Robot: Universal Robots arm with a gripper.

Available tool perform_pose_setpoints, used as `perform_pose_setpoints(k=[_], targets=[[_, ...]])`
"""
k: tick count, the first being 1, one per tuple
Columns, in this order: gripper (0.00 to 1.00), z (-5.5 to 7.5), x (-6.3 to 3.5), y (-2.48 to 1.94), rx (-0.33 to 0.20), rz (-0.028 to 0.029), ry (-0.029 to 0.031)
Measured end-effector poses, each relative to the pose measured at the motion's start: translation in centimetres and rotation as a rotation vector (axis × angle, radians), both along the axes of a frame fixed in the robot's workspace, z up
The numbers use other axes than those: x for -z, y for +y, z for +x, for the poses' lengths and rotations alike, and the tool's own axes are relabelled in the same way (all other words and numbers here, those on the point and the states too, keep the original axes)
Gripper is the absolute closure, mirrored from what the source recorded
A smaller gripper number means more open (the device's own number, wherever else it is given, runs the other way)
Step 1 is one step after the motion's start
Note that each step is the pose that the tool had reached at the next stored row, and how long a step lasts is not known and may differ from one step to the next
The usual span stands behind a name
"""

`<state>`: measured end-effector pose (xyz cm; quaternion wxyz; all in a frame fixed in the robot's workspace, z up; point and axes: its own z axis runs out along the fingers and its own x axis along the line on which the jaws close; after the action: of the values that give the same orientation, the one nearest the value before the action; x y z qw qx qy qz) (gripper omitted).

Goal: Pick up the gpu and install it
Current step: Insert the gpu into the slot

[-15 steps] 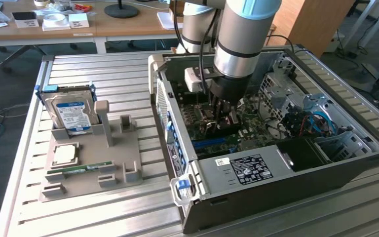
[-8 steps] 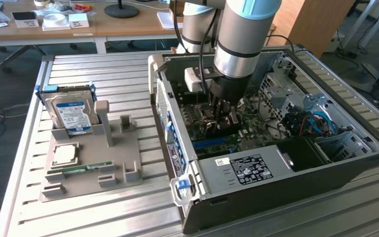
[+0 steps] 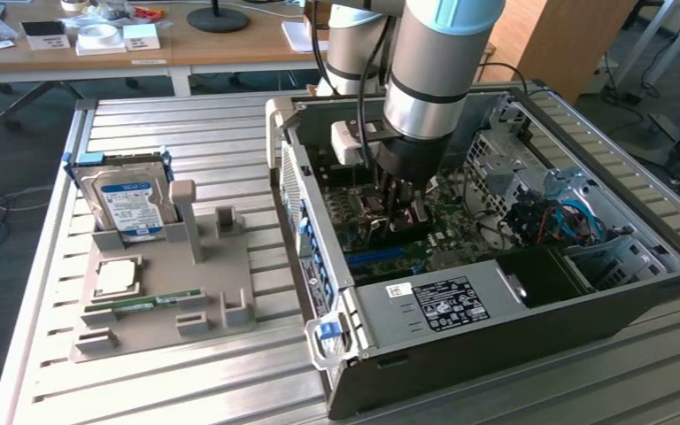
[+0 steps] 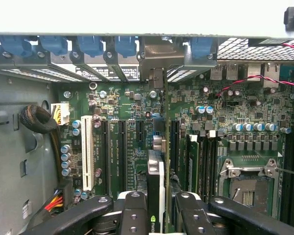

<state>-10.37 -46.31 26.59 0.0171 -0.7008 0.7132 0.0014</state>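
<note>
gripper: down inside the open computer case, closed narrow, fingers pinching the gpu from both flat sides
gpu: up on edge between the fingers, super slim in the wrist view (green logo showing right by the grip), running across the motherboard toward the metal bracket at the case's back wall
seated or not: can't tell from these angles
neighbours on the board: white slot and a few black slots on one side of the card, processor socket on the other
counter: slatted metal, case sitting on it toward the exterior view's right
grey holder: on the counter at the exterior view's left of the case, hard drive standing upright in it, green memory stick lying flat near its front
</note>
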Motion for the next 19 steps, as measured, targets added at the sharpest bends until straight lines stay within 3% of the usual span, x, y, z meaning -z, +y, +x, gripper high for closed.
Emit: perform_pose_setpoints(k=[19], targets=[[0.73,0.13,0.0,0.0,0.0,0.0,0.0]])
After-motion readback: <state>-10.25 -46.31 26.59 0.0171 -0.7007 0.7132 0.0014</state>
